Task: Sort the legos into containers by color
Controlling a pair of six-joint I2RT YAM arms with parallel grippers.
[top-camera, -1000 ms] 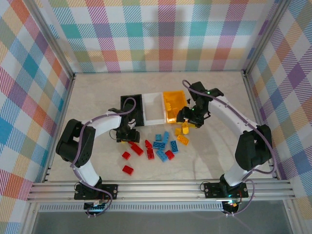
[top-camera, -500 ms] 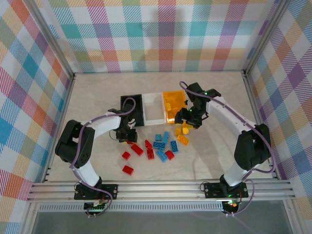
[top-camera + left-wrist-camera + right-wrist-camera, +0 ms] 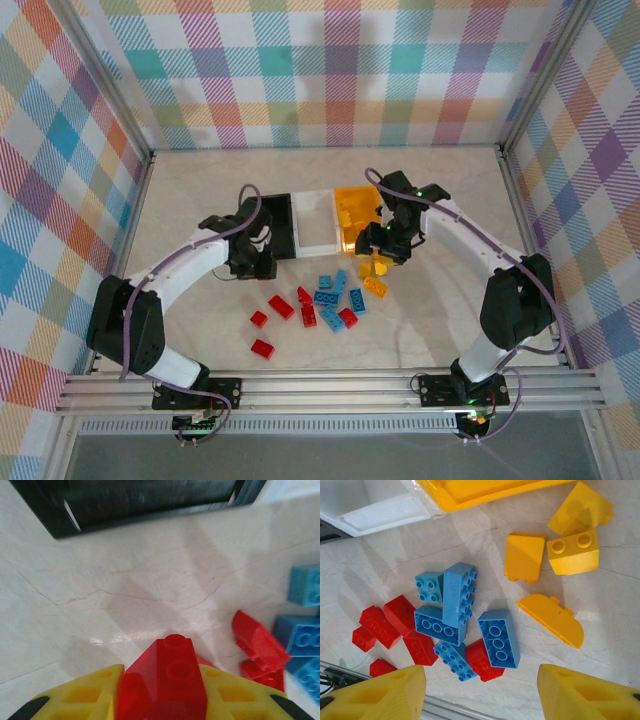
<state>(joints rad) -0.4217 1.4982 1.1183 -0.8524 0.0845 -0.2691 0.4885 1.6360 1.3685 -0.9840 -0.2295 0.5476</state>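
Left jaws clamped on a red brick (image 3: 167,680), right jaws apart and empty: we are mid-carry on the reds.
We hold the brick seemingly lifted off the surface (image 3: 125,590), with the black bin (image 3: 145,502) just ahead of the left jaws and loose blue bricks (image 3: 305,640) to their right. The right jaws gape above the yellow bricks (image 3: 572,552), the orange bin (image 3: 485,490) just beyond. Next, we judge, the left must reach over the black bin's rim and release, and the right must drop onto one yellow brick.
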